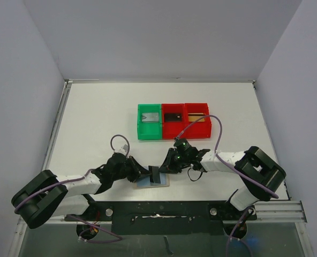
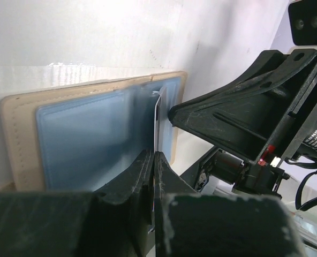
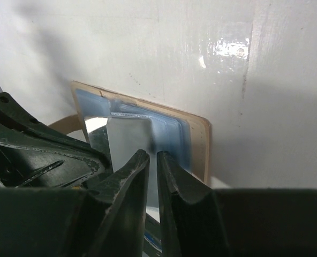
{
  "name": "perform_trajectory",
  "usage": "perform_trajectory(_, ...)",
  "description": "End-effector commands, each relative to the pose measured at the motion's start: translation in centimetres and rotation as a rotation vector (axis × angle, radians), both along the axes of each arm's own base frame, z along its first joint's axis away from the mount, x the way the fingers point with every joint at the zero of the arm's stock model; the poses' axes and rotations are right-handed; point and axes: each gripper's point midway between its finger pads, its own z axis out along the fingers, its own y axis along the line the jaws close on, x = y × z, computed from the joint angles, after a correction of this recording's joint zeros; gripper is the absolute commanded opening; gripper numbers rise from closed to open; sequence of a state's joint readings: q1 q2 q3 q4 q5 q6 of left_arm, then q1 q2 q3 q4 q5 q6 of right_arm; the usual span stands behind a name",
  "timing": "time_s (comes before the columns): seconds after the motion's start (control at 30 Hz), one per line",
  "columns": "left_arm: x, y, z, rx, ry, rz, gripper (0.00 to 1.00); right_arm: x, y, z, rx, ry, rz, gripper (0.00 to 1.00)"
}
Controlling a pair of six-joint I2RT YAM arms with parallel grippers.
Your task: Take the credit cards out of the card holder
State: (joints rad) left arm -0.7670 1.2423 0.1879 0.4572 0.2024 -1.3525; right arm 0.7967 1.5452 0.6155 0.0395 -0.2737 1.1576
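Note:
The card holder (image 1: 152, 182) lies open on the table near the front, tan rim and light-blue pockets up; it also shows in the left wrist view (image 2: 83, 139) and the right wrist view (image 3: 174, 131). My left gripper (image 1: 146, 174) (image 2: 153, 156) is shut on a thin card (image 2: 157, 120) that stands on edge out of a pocket. The same card looks silvery in the right wrist view (image 3: 127, 140). My right gripper (image 1: 168, 167) (image 3: 153, 156) is shut with nothing between its fingers, right beside that card over the holder's right half.
At the back stand a green bin (image 1: 140, 128) with a silver-grey card (image 1: 150, 116), a red bin (image 1: 173, 130) with a black card (image 1: 173, 116), and a red bin (image 1: 197, 130) with a gold card (image 1: 197, 115). The two grippers nearly touch.

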Motion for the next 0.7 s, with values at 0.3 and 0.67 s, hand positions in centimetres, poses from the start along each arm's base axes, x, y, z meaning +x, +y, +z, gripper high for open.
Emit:
perform_trajectory(0.3, 1.0, 1.6, 0.6, 0.03, -0.047, 0.022, 0.0, 0.8, -1.0, 1.1, -0.111, -0.113, 0.066, 0.16)
perform_trajectory(0.67, 1.1, 1.3, 1.0, 0.021, -0.057, 0.006, 0.0, -0.7, 1.6, 1.2, -0.044, -0.086, 0.184, 0.19)
